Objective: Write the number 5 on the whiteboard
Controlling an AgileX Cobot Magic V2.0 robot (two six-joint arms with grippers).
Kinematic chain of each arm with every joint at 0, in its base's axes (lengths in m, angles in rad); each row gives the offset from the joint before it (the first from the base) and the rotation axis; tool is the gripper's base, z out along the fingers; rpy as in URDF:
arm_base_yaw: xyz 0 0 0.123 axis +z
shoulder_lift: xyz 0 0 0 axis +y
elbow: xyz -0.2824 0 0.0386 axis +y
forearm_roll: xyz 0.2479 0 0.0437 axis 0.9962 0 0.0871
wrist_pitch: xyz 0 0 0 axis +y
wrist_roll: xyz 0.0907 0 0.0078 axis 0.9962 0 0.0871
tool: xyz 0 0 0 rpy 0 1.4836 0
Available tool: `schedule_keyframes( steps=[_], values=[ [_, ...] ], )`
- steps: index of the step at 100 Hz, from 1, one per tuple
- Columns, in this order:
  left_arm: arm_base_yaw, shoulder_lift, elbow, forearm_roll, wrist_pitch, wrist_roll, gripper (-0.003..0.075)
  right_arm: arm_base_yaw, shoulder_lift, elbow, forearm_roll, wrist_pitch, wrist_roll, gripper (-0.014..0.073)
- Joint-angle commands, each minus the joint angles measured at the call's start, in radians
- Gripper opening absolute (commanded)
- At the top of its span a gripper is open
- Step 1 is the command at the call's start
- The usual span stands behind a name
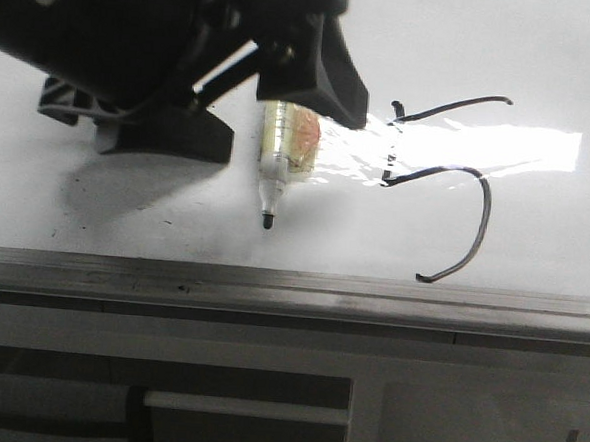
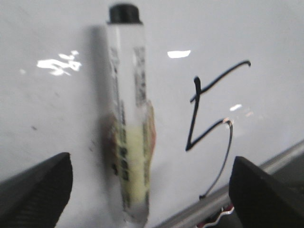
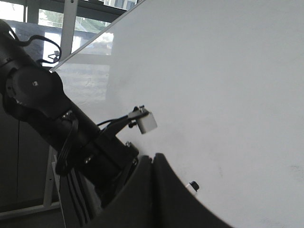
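Left gripper (image 1: 282, 110) nearest, open around marker (image 1: 275, 165); nib just beside the number 5 (image 1: 448, 180) — all strokes drawn on the whiteboard (image 1: 125, 211). Writing looks finished — next: withdraw, don't smudge. Right gripper (image 3: 153, 190) seems closed, empty.

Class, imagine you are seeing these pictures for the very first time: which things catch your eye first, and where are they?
The black hand-drawn number 5 stands out on the whiteboard, crossed by a bright band of glare. To its left the left gripper is open around a marker, black tip pointing toward the grey rail. In the right wrist view, the right gripper looks closed in the foreground.
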Motion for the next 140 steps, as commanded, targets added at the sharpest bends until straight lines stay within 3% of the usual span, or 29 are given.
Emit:
schedule_keyframes(
  steps=[1, 13, 31, 45, 64, 82, 140],
  values=[
    [0.016, -0.096, -0.027, -0.001, -0.085, 0.008, 0.0644, -0.007, -0.008, -0.032, 0.007, -0.079, -0.003, -0.0062],
    [0.016, -0.252, -0.027, 0.106, -0.028, 0.045, 0.0543, -0.007, -0.041, -0.031, -0.040, -0.037, -0.003, -0.0062],
    [0.017, -0.539, 0.043, 0.345, 0.016, 0.063, 0.0186, -0.054, -0.138, 0.038, -0.125, 0.049, 0.024, -0.0041],
    [0.017, -0.753, 0.168, 0.495, 0.029, 0.063, -0.0022, -0.160, -0.260, 0.163, -0.152, 0.049, 0.073, -0.0043],
    [0.017, -0.977, 0.352, 0.516, 0.030, 0.063, -0.0020, -0.292, -0.445, 0.334, -0.153, 0.049, 0.073, -0.0043],
    [0.017, -1.095, 0.452, 0.511, 0.028, 0.063, -0.0020, -0.304, -0.550, 0.375, -0.153, 0.049, 0.073, -0.0043],
    [0.017, -1.108, 0.483, 0.511, 0.031, 0.063, -0.0020, -0.304, -0.554, 0.375, -0.153, 0.049, 0.073, -0.0043]
  ],
)
